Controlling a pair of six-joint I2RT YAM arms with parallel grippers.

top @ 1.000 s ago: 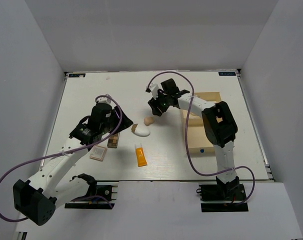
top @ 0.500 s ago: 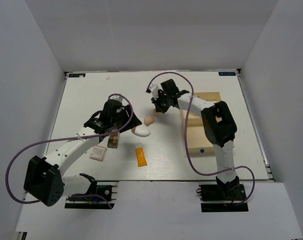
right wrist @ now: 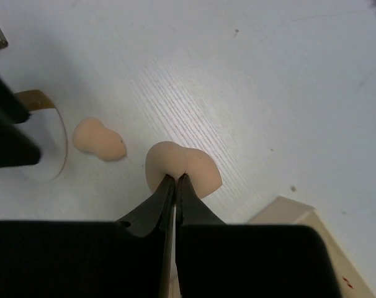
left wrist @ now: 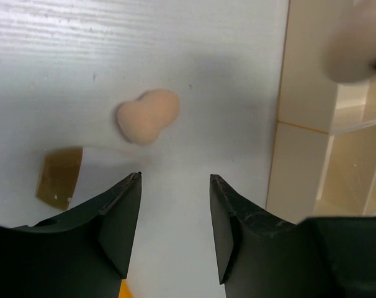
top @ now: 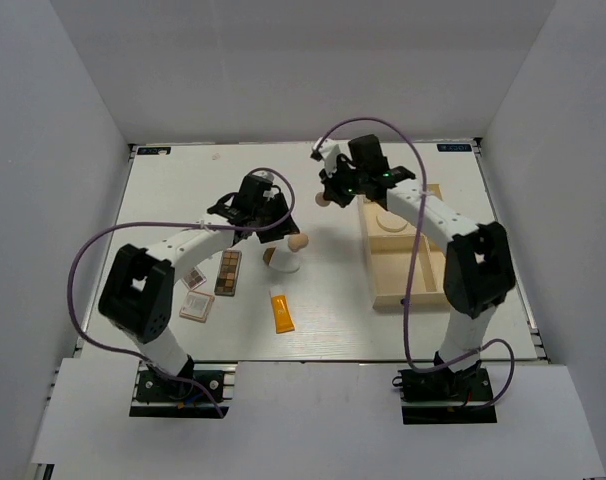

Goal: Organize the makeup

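Note:
My right gripper (right wrist: 175, 178) is shut on a peach egg sponge (right wrist: 182, 169), pinching its middle and holding it above the table near the wooden box (top: 403, 262). The held sponge (top: 323, 199) also shows in the top view. A second peach sponge (left wrist: 147, 116) lies on the table just ahead of my left gripper (left wrist: 175, 177), which is open and empty. A white-and-brown teardrop sponge (top: 281, 262) lies beside it. Nearer the front lie the orange tube (top: 281, 312), the brown palette (top: 228, 272) and the pinkish compact (top: 196, 305).
The pale wooden compartment box (left wrist: 312, 124) stands at the right, with a round cream puff (top: 393, 222) in its far compartment. Both arms reach over the middle of the table, their grippers close together. Grey walls enclose the table.
My right gripper has shut on one peach sponge and carried it up and right toward the box. My left arm has swung farther and right, up to the second sponge.

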